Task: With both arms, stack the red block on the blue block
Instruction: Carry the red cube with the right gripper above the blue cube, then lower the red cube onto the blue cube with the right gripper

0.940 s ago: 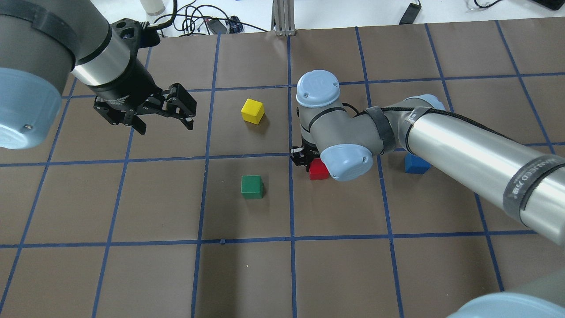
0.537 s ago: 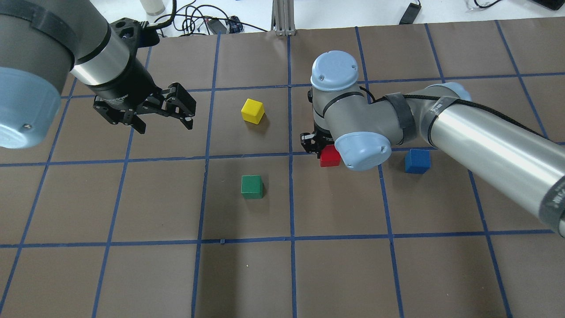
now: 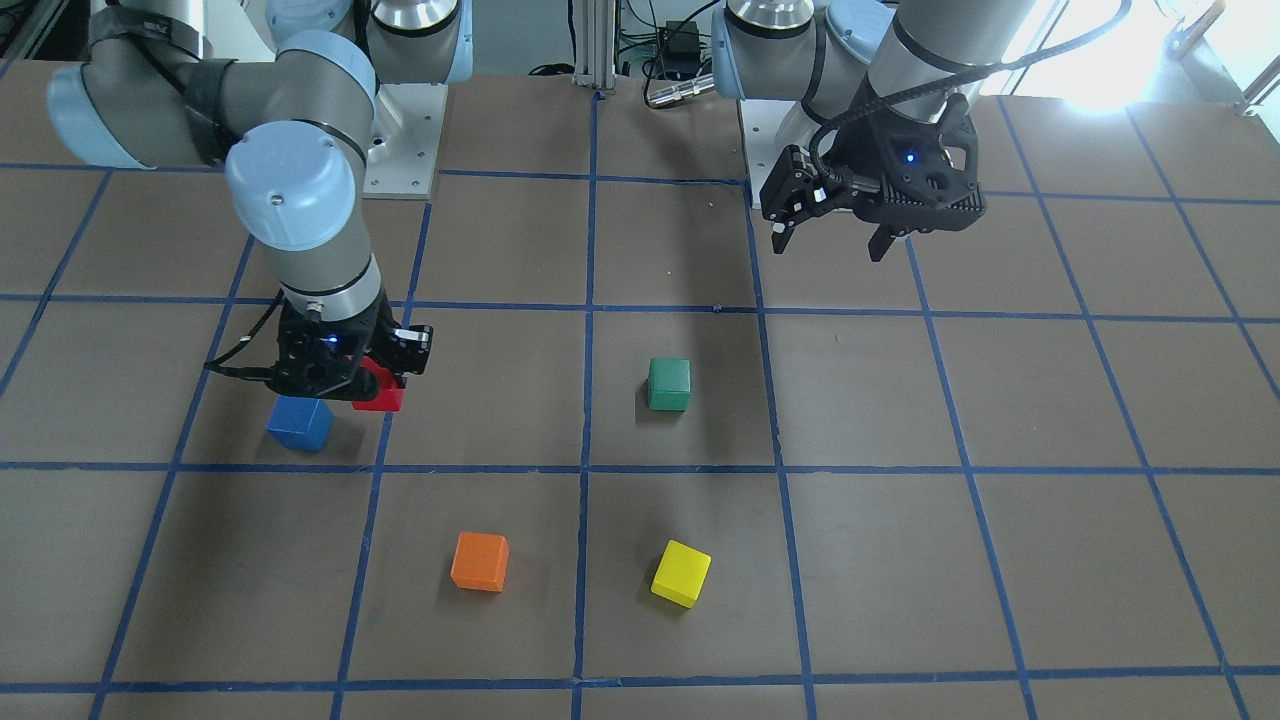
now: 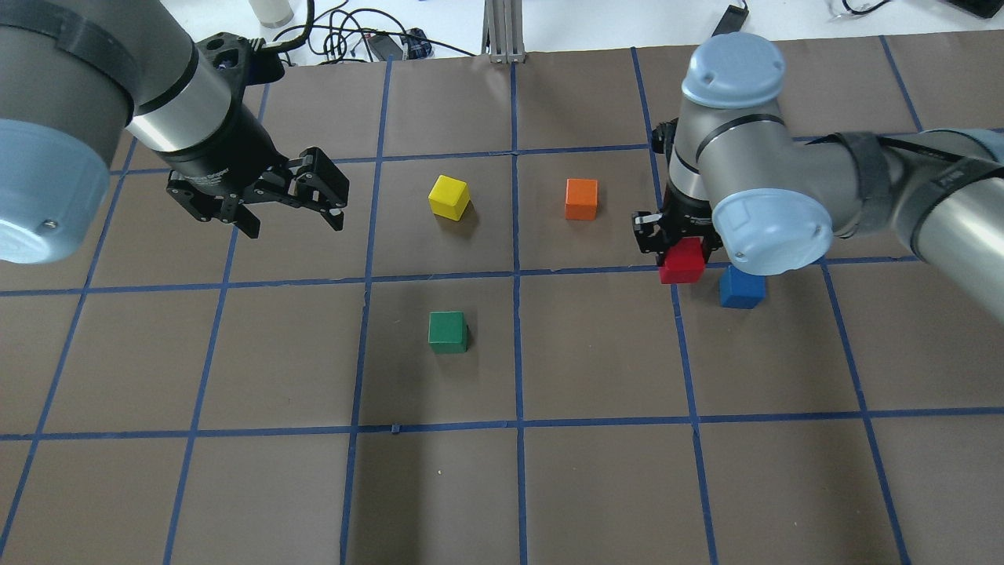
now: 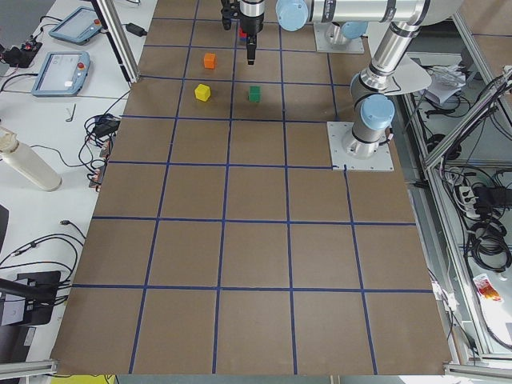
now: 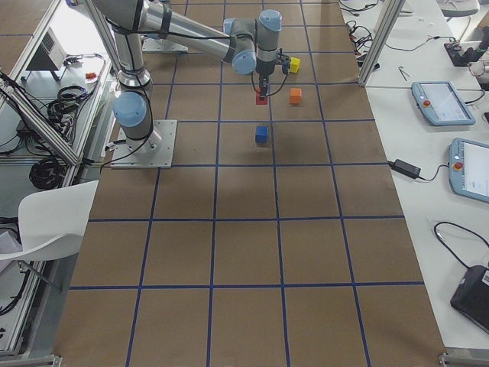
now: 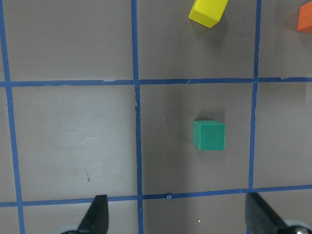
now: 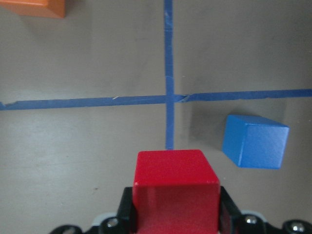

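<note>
My right gripper [image 4: 681, 249] is shut on the red block [image 4: 681, 263] and holds it above the table. The red block hangs just left of the blue block [image 4: 741, 289], not over it. The right wrist view shows the red block [image 8: 176, 187] between the jaws, with the blue block [image 8: 255, 141] on the table ahead and to the right. In the front view the red block [image 3: 382, 392] is beside the blue block [image 3: 299, 423]. My left gripper [image 4: 294, 224] is open and empty, high over the table's left side.
A green cube [image 4: 448, 331] lies near the middle. A yellow cube [image 4: 449, 196] and an orange cube [image 4: 581, 198] lie farther back. Blue tape lines grid the brown table [image 4: 235, 471]. Cables and a metal post stand at the far edge.
My right arm has carried the red block to the right, from the table's middle to beside the blue block, uncovering the orange cube. The left arm has not moved.
</note>
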Robot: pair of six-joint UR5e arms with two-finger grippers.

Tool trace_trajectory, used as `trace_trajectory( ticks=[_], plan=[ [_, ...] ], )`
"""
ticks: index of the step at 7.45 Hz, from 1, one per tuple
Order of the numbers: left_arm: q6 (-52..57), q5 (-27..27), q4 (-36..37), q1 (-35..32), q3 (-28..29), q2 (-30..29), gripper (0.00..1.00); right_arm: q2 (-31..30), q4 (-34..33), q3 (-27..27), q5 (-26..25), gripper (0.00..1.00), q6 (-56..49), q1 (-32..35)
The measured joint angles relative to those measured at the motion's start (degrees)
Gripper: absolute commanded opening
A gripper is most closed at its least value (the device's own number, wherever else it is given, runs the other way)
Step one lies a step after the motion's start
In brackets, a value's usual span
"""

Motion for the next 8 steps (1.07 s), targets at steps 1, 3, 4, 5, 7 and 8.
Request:
trace_trajectory(
  ticks=[1,3,4,5,7,8],
  plan=[
    [0.0,-0.2,0.0,0.0,0.0,-0.1,1.00,-0.8,-0.1,1.1,-0.1,0.00,-2.5,-2.9],
    [0.0,-0.4,0.0,-0.1,0.0,-0.3,1.00,-1.1,-0.6,2.1,-0.2,0.00,-6.3,-6.4],
    [0.0,-0.4,0.0,-0.1,-0.1,-0.3,1.00,-0.9,-0.8,2.3,-0.2,0.00,-8.2,-7.6],
    [0.0,-0.4,0.0,-0.1,-0.1,-0.3,1.00,-0.8,-0.9,2.4,-0.1,0.00,-9.8,-9.1],
    [0.0,-0.4,0.0,-0.1,-0.1,-0.3,1.00,-0.7,-2.7,3.5,0.4,0.00,-11.3,-11.5],
    [0.1,-0.4,0.0,-0.1,-0.1,-0.3,1.00,-0.2,-4.6,4.2,0.5,0.00,-12.4,-11.8]
  ],
)
